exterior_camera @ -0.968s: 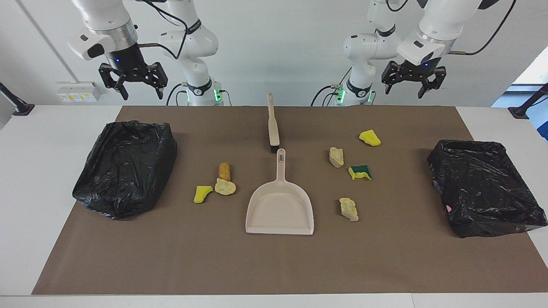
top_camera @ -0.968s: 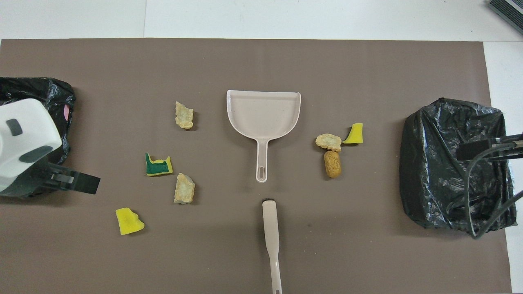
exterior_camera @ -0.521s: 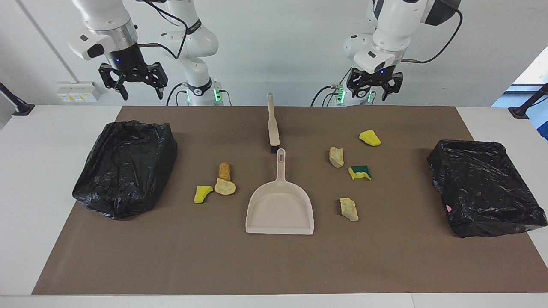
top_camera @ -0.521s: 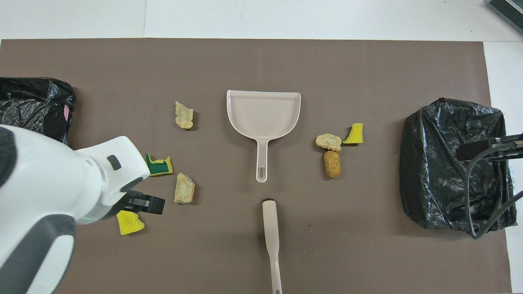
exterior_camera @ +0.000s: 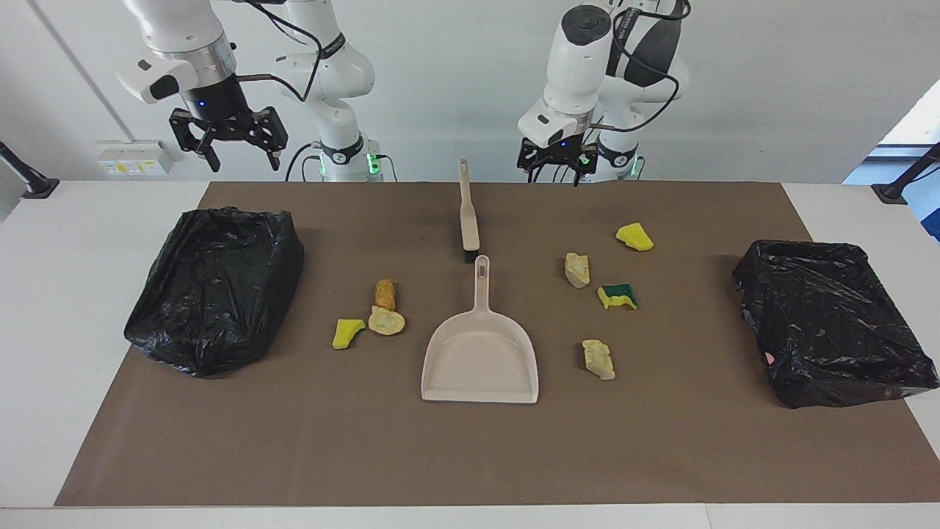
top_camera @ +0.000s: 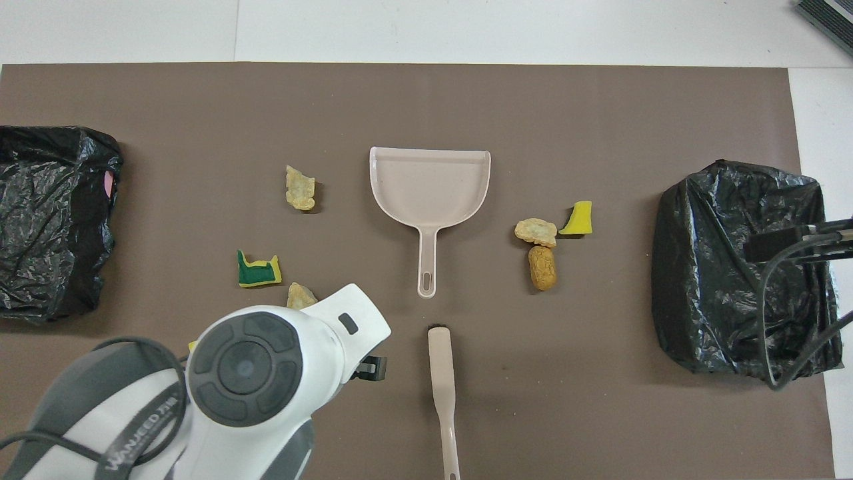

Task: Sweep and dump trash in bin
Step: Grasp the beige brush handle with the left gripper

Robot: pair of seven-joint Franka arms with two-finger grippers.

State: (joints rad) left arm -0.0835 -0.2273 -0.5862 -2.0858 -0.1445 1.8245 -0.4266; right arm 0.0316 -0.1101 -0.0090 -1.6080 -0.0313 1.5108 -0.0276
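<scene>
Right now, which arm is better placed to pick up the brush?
Left. The left claw hangs open beside the brush handle, near the robots' edge of the mat. The right claw waits open above the black bin at its own end.

"WANJEED" lettering on left arm [top_camera: 143, 433]

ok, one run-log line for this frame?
phase: approach | left gripper: open, empty, over the mat's robot-side edge beside brush | right gripper: open, waiting | dustpan: empty | trash: unswept
</scene>
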